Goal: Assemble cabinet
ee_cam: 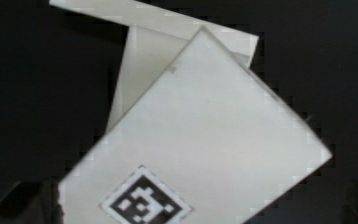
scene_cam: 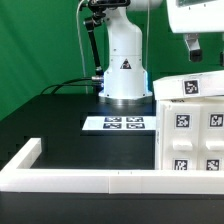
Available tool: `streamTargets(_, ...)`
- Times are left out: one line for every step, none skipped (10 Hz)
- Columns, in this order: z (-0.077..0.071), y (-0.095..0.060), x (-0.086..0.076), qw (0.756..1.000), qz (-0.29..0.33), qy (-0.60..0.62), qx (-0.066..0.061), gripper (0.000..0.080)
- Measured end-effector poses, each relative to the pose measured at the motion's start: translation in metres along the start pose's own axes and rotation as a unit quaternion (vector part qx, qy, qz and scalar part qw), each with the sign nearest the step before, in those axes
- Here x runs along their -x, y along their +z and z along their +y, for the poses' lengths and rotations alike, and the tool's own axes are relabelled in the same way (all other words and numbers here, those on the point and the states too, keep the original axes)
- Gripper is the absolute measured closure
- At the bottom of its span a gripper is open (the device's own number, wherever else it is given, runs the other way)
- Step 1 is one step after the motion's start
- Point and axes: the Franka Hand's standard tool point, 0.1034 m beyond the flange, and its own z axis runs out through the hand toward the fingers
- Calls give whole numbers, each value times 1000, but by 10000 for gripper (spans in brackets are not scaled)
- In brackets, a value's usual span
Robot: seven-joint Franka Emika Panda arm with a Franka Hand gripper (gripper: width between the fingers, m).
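Note:
The cabinet's large white box (scene_cam: 190,135) stands at the exterior view's right, with several black-and-white tags on its near face. A smaller white tagged panel (scene_cam: 190,87) lies across its top, slightly tilted. My gripper (scene_cam: 194,50) hangs above that top panel, apart from it, and holds nothing. In the wrist view, white cabinet panels (ee_cam: 194,110) fill the middle, with one tag (ee_cam: 144,198) close to the camera. Two dark fingers show at the edges. The jaws look spread wide.
The marker board (scene_cam: 115,124) lies flat in front of the robot base (scene_cam: 124,70). A low white L-shaped border wall (scene_cam: 70,178) runs along the front and the exterior view's left. The table (scene_cam: 60,120) is black, with a green backdrop behind.

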Motion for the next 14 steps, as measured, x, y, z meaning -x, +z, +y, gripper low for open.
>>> streamTargets(0,1,0,996,-1,-84,0,2)
streamTargets(1,2,-2,991,-1,-137,1,2)
streamTargets(1,2,-2,988,0,-153,0,2)
streamTargets(1,2,-2,982,0,-191,0,2)
streamTargets(1,2,-2,975,0,-222,1,2)
streamTargets(1,2,-2,966,-1,-260,1,2)
streamTargets(1,2,-3,957,1,-289,2,2)
streamTargets(1,0,-2,928,9,-371,7,2)
streamTargets(-2,-3,0,903,12,-429,4,2)
streamTargets(-2,-3,-1,876,12,-483,4,2)
streamTargets(-1,-3,-4,842,13,-539,4,2)
streamTargets(1,-1,-8,813,10,-582,5,2)
streamTargets(4,0,-12,788,10,-616,7,2)
streamTargets(6,1,-13,762,9,-647,8,2)
